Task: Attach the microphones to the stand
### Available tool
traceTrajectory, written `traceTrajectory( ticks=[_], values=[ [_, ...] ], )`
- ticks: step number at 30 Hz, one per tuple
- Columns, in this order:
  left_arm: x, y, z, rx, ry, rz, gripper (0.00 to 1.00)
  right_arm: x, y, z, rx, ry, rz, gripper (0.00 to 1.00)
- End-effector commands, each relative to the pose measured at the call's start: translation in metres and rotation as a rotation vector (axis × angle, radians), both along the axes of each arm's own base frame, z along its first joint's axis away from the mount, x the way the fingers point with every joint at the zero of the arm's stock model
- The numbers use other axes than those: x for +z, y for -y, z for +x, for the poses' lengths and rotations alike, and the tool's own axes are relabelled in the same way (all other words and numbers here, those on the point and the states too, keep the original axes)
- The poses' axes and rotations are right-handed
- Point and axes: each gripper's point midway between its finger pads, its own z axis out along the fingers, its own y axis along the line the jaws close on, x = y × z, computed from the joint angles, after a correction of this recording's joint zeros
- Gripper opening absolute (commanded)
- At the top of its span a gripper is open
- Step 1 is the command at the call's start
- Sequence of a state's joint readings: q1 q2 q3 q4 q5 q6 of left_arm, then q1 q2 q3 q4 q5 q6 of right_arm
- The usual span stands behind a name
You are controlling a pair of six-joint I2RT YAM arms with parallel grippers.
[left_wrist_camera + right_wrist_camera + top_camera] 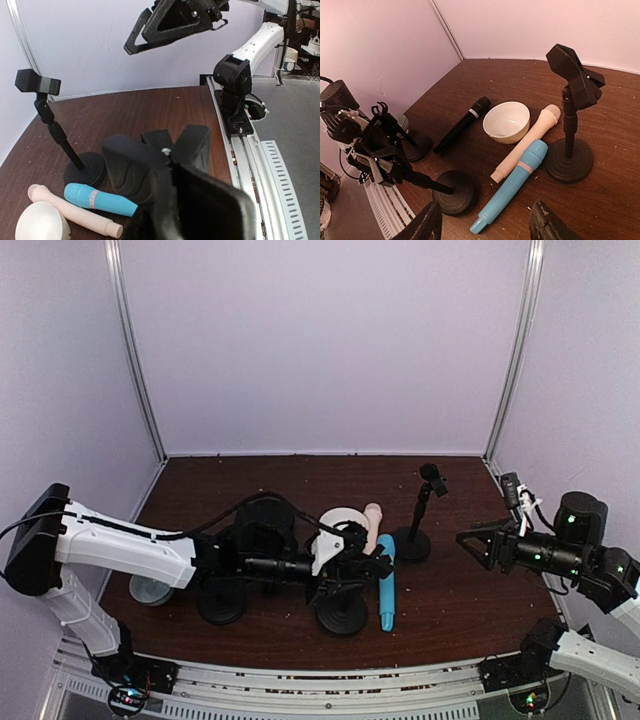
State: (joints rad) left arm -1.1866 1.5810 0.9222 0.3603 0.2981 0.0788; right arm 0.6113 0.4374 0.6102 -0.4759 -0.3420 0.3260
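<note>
Nearest, the left hand [355, 565] is clamped on the top of a tilted stand [454, 199] that carries no mic. Beyond it, the blue mic [512, 185], cream mic [525, 142] and black mic [462, 125] lie flat on the counter [450, 610], so none is attached yet. The upright stand [568, 150] has a bare clip. The right hand [478, 548] hovers half-wide and empty.

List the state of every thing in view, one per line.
Blue microphone: lying, unattached.
Cream microphone: lying, unattached.
Black microphone: lying, unattached.
Right stand: upright, clip empty.
Middle stand: gripped, no microphone.
Left stand: standing, no microphone.
White bowl: upright, empty.
Green bowl: partly hidden.
Left fingers: shut on middle stand.
Right fingers: open, empty.
</note>
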Motion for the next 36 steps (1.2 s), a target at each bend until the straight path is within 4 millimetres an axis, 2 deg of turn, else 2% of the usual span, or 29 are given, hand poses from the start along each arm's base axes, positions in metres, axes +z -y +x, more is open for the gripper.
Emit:
traceTrajectory(
  ticks=[1, 3, 5, 12, 13, 15, 23, 32, 36],
  values=[
    [0.048, 0.008, 0.003, -0.044, 0.1, -0.222, 0.0, -0.003, -0.006, -0.004, 0.032, -0.001, 0.035, 0.6],
    [0.041, 0.005, 0.007, -0.019, 0.107, -0.215, 0.02, -0.009, -0.006, -0.005, 0.038, -0.011, 0.029, 0.6],
    [0.032, 0.003, 0.011, 0.007, 0.116, -0.2, 0.16, -0.011, -0.006, -0.005, 0.034, -0.014, 0.033, 0.6],
    [0.001, -0.009, 0.022, 0.091, 0.122, -0.149, 0.4, -0.017, -0.007, -0.003, 0.028, -0.022, 0.042, 0.6],
    [-0.002, -0.011, 0.024, 0.107, 0.116, -0.151, 0.49, -0.018, -0.007, -0.003, 0.028, -0.022, 0.041, 0.6],
    [-0.008, -0.015, 0.028, 0.142, 0.107, -0.156, 0.56, -0.018, -0.007, -0.003, 0.029, -0.02, 0.039, 0.6],
    [-0.034, -0.029, 0.038, 0.266, 0.088, -0.178, 0.63, -0.023, -0.012, -0.001, 0.05, -0.025, 0.029, 0.6],
    [-0.07, -0.027, 0.033, 0.363, 0.073, -0.198, 0.64, -0.02, -0.02, 0.002, 0.084, -0.023, 0.019, 0.6],
    [-0.072, -0.033, 0.034, 0.395, 0.066, -0.22, 0.65, -0.02, -0.019, 0.001, 0.085, -0.015, 0.013, 0.6]
  ],
)
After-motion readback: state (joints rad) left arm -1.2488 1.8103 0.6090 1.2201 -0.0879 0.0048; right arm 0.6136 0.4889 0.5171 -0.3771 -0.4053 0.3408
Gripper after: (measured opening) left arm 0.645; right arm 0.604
